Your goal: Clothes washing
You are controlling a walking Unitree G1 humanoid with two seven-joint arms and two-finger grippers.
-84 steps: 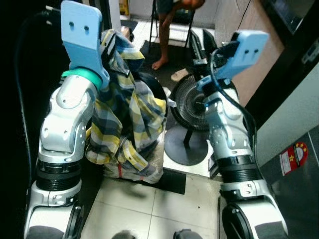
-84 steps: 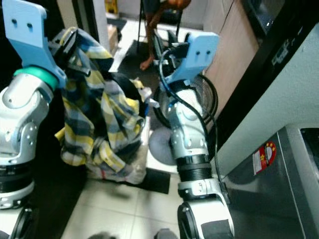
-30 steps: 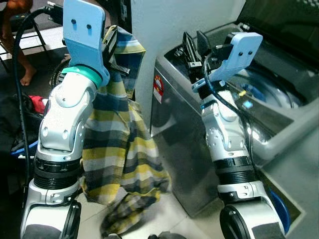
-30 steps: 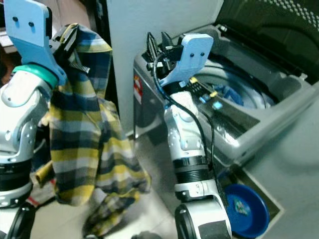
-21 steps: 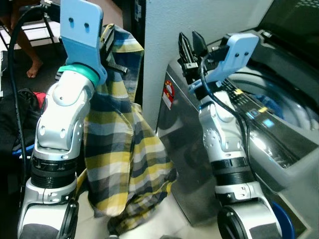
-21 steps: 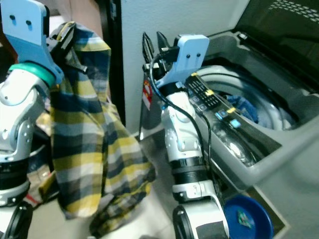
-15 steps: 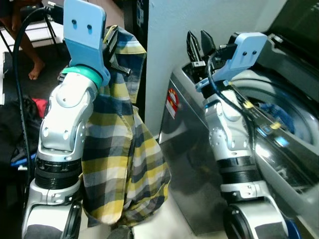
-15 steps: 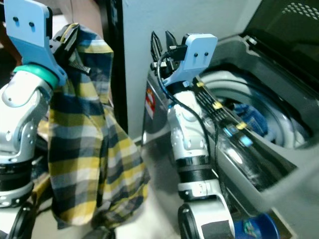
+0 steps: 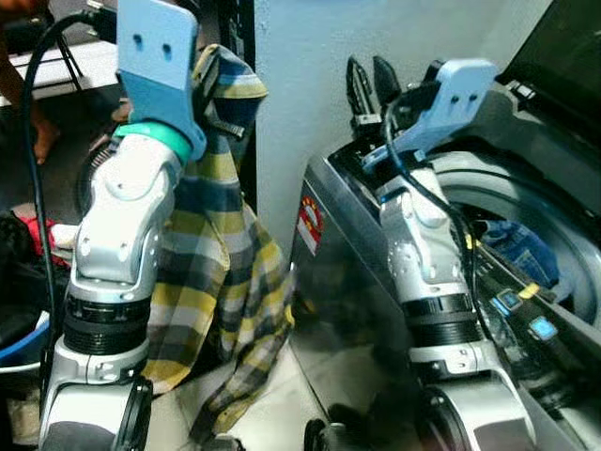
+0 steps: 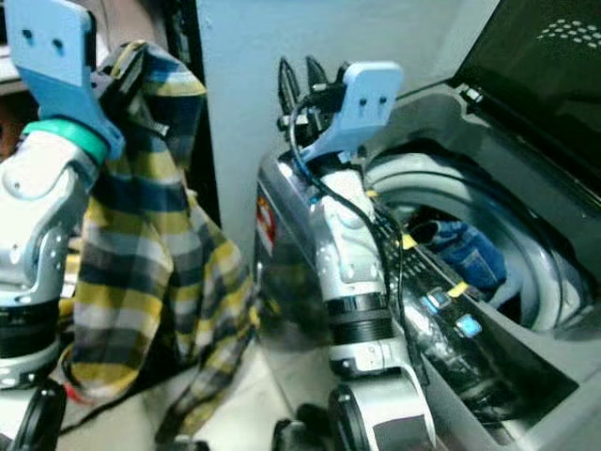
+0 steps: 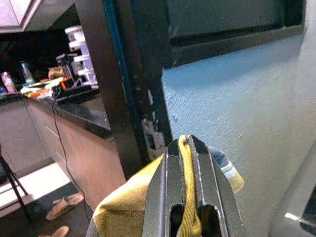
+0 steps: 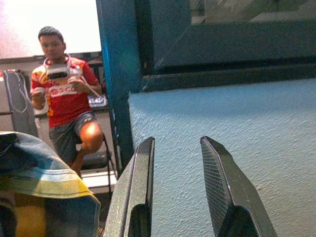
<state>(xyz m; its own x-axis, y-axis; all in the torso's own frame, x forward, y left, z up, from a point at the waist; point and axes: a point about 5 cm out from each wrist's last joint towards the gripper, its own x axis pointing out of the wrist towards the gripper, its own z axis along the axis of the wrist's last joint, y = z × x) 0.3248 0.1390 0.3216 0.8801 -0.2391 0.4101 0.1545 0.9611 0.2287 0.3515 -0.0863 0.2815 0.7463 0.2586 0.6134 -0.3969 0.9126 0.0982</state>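
Left gripper (image 11: 186,148) pinches the plaid shirt (image 9: 221,272), upper left. Right gripper (image 12: 177,168), upper centre, gapes empty beside the washing machine (image 10: 488,282)

Hanging on the left from the raised left gripper (image 11: 186,163), a shirt (image 9: 221,254), down nearly to the floor (image 9: 282,409). Just right of it, a wall (image 9: 300,85), and before that wall an open washing machine (image 9: 347,282) on the right. Inside the drum (image 10: 488,225), a garment (image 10: 465,246). Above the machine's near corner, the raised right gripper (image 12: 175,182). Far behind, left of the wall, a seated person (image 12: 61,98).
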